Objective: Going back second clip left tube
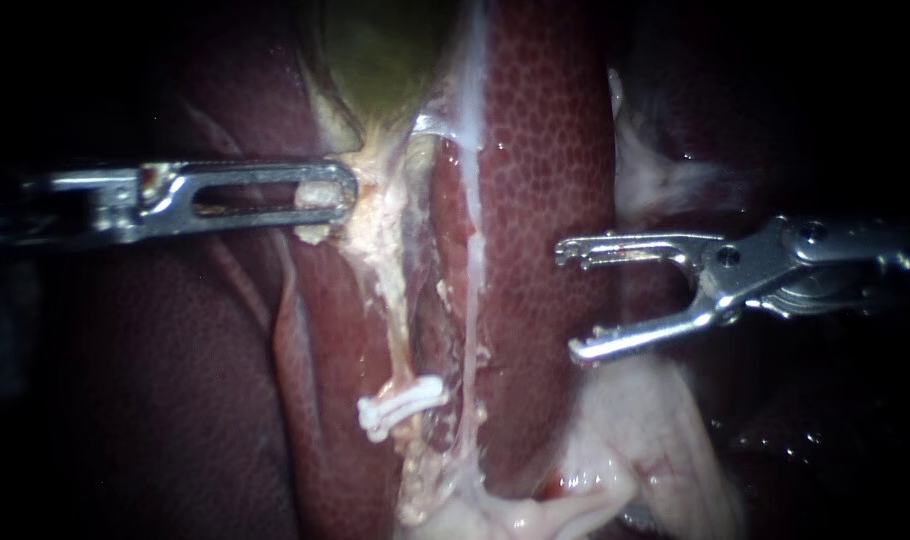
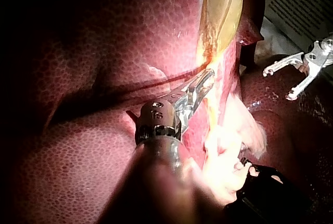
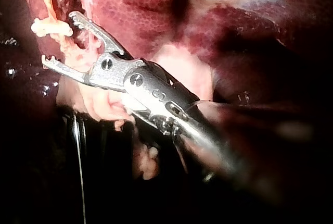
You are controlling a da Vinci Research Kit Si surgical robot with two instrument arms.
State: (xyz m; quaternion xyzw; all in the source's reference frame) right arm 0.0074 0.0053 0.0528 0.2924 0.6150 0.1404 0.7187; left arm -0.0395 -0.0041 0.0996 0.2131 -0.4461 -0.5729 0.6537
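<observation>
Bright polished metal is seen on the left instrument [image 1: 345, 195] and the right instrument [image 1: 568, 302]. The liver [image 1: 545, 150] beside the right jaws is wet, glossy and finely pebbled. The pale tissue [image 1: 375, 215] gripped by the left jaws is matt and fibrous; the clip [image 1: 403, 405] is ridged white plastic.

Light: your endoscope lights only the middle; the edges of its view fall to black.
Backdrop: dark red, mottled liver [image 1: 545, 150] fills most of what you see.
Beyond the liver: your left wrist view shows a pale printed sheet [image 2: 302, 0] past its far edge.
Near side: a black block [image 2: 270, 195] sits against the lit tissue.
Below the tissue: your right wrist view goes dark, crossed by one thin pale line [image 3: 79, 172]; what it is, you cannot tell.
</observation>
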